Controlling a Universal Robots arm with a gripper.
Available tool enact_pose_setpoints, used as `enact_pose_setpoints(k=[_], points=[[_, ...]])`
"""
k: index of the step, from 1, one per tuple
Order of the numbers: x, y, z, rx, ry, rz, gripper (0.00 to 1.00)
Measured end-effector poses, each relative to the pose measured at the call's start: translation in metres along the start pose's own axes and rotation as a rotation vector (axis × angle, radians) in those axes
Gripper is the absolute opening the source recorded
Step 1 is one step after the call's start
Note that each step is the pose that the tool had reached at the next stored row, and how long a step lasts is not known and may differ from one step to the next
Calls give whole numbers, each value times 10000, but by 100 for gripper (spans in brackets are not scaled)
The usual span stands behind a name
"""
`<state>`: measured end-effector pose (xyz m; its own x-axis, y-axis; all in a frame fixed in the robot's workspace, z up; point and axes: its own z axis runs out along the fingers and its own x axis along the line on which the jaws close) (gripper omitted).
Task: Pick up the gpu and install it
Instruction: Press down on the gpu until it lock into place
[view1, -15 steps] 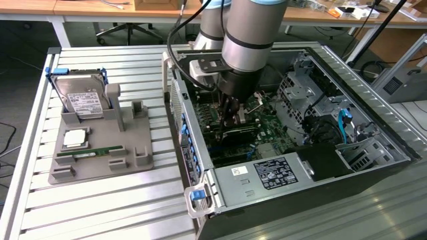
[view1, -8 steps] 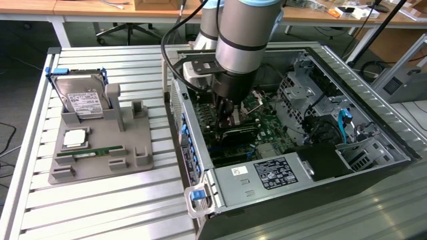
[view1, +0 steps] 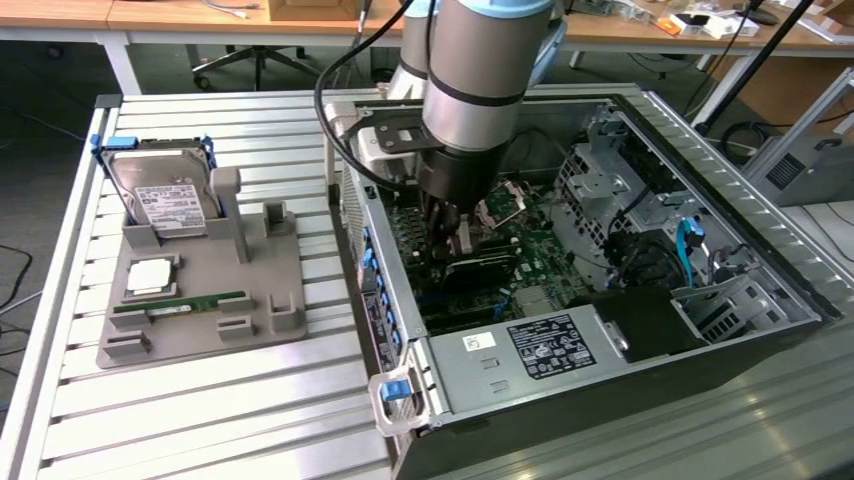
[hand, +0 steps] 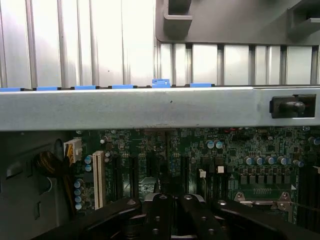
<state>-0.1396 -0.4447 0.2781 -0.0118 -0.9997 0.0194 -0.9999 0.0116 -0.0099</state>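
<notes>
Vertically poised — end effector (view1: 451, 232) clamped inside computer case (view1: 747, 270).

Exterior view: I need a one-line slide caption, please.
Shut gripper stays at the gpu in the open computer case.

Even, diffuse indoor light fills the exterior view, with soft shadows and no hard glare. The computer case (view1: 587, 270) interior is dimmer. In the wrist view the case's metal edge (hand: 150, 107) is bright, the motherboard (hand: 200, 160) below dim and slightly soft.
</notes>
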Motion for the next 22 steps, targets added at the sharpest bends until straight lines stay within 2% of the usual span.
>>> enact_pose_setpoints(k=[12,22], points=[[-2,2,46,-1,1,1,11],[-14,1,44,1,-3,2,11]])
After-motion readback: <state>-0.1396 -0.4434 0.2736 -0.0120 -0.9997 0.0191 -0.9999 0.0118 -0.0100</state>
